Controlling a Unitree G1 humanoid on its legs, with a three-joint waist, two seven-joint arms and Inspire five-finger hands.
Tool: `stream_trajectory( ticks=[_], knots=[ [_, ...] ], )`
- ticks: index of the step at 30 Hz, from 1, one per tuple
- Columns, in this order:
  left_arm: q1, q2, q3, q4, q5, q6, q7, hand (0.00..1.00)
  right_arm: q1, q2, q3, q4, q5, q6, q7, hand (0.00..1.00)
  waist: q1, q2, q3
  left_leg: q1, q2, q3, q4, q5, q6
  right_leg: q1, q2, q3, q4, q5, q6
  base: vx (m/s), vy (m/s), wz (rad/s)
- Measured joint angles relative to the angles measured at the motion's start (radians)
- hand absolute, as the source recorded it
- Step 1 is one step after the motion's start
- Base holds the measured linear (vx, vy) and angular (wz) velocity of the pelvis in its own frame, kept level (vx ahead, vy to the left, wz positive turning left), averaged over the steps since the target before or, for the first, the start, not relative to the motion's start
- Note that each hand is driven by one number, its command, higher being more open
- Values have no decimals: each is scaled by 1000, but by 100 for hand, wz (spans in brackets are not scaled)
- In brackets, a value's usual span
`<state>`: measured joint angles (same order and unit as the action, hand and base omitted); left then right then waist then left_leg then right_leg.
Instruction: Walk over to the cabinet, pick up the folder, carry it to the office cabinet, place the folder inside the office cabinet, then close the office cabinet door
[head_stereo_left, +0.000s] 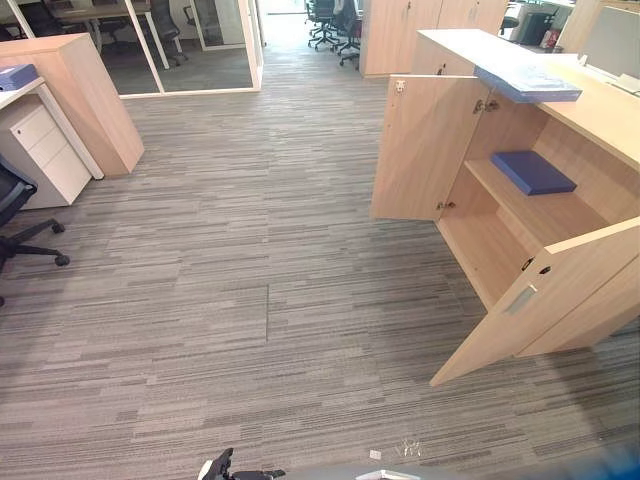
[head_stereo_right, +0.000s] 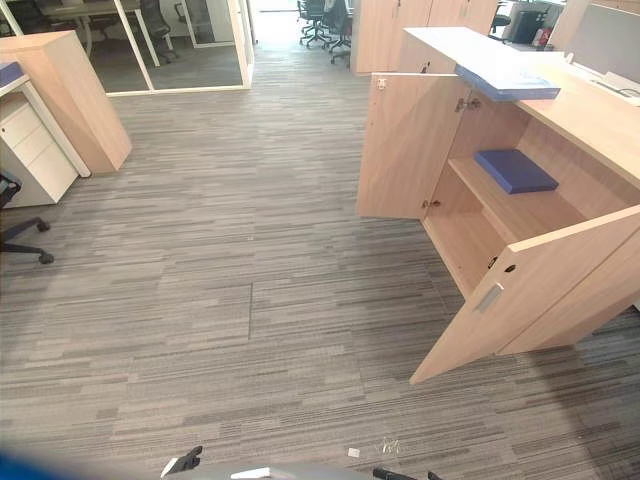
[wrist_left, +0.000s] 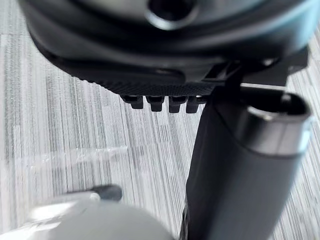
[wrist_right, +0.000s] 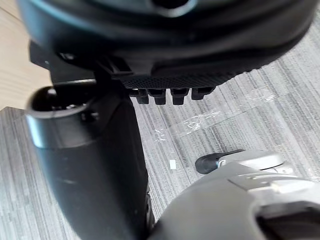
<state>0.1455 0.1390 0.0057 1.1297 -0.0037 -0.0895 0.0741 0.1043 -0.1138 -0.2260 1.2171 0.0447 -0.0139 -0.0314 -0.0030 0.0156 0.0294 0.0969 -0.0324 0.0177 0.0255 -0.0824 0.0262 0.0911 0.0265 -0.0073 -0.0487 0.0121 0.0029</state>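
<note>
The light wood office cabinet (head_stereo_left: 600, 112) stands at the right with both doors swung wide: the far door (head_stereo_left: 425, 150) and the near door (head_stereo_left: 545, 300). A blue folder (head_stereo_left: 532, 171) lies flat on its inner shelf. A second blue folder (head_stereo_left: 527, 83) rests on the cabinet top, jutting over the front edge. My left hand (wrist_left: 150, 65) hangs low over the carpet with straight fingers and holds nothing; it also peeks in at the bottom edge of the left eye view (head_stereo_left: 215, 467). My right hand (wrist_right: 165, 55) hangs the same way, with nothing in it.
Grey striped carpet (head_stereo_left: 250, 250) stretches between me and the cabinet. At the left stand a desk with a white drawer unit (head_stereo_left: 45, 150), a wooden side panel (head_stereo_left: 90, 95) and a black office chair (head_stereo_left: 15, 215). Glass partitions (head_stereo_left: 190, 45) and more chairs (head_stereo_left: 330, 25) lie farther back.
</note>
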Motion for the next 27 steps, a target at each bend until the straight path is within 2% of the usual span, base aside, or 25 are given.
stream_trajectory(
  ticks=[9, 21, 23, 24, 25, 26, 27],
  knots=[
    [-16, -1, -9, 15, -33, -11, -17, 100, -34, 0, -28, 17, 0, -6, 0, 100, 2, 7, 18, 23, 2, 0, -19, 0, -2, 20, 1, -13, -14, 1, 24, 0, 0, 0],
    [-14, 1, -8, 14, -33, -12, -1, 100, -36, 6, -28, 17, 0, -6, -19, 100, 3, -4, 25, 22, 4, 0, -18, 2, -5, 20, 3, -16, -14, 1, 23, 0, 0, 0],
    [-15, 6, -6, 12, -33, -14, 6, 100, -40, 11, -28, 17, 0, -6, -22, 100, 2, -12, 31, -7, 5, -1, 38, -25, -28, 17, 2, -19, -11, 1, 23, -12, -2, 3],
    [-15, 7, 9, 6, -38, -19, 7, 100, -45, 13, -28, 18, 1, -7, -22, 100, 1, -12, 46, -56, 14, -1, 151, -81, -47, 18, 7, -23, -4, -11, 10, -45, -3, 7],
    [-14, 3, 36, -5, -54, -19, 6, 100, -50, 14, -32, 15, 7, -8, -21, 100, 2, -11, 70, -110, 31, 3, 297, -136, -85, 24, 15, -41, 11, -31, -22, -79, 3, 11],
    [-14, -1, 61, -13, -67, -20, 5, 100, -51, 16, -32, 13, 13, -9, -20, 100, 3, -14, 82, -152, 37, 2, 394, -146, -99, 30, 18, -46, 17, -36, -29, -73, 0, 11],
    [-12, -15, 99, -45, -78, -27, -4, 100, -46, 14, -32, 12, 40, -9, -17, 100, 8, -7, 93, -228, 50, 5, 569, -144, -106, 36, 24, -48, 34, -48, -36, -36, 4, 8]
  ],
)
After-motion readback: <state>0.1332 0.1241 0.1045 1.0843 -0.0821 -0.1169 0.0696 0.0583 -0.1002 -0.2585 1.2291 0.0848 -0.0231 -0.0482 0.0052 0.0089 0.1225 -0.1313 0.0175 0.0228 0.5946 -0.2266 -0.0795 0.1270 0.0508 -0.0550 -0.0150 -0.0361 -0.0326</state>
